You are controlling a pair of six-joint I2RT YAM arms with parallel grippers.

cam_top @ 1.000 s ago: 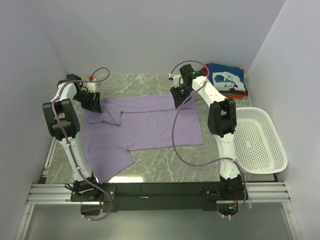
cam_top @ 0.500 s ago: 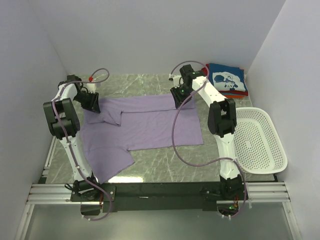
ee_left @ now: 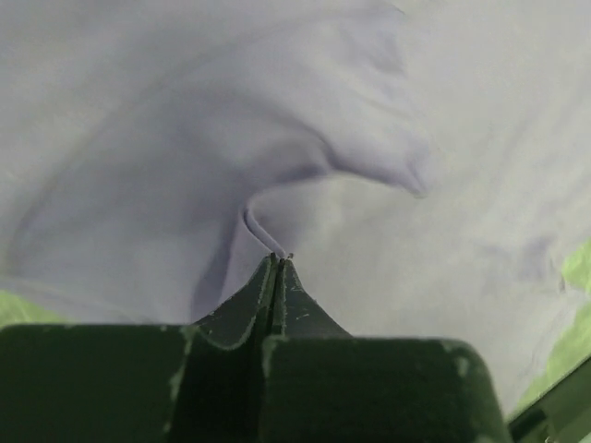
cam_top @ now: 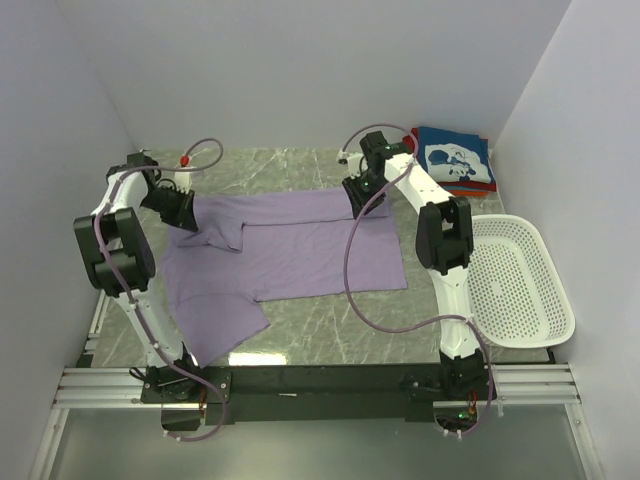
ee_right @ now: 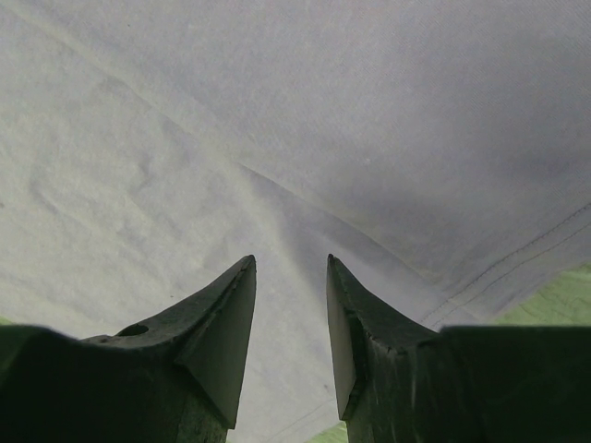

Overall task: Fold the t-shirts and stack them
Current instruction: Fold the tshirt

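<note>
T-shirt (cam_top: 300, 245) fold inside left claw (ee_left: 279, 259)

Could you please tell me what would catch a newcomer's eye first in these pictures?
A lavender t-shirt spread across the middle of the table dominates. At its far edge the left pincer is shut on a pinch of it, while the right pincer hangs open over the cloth. A folded navy t-shirt sits at the far right corner.
</note>
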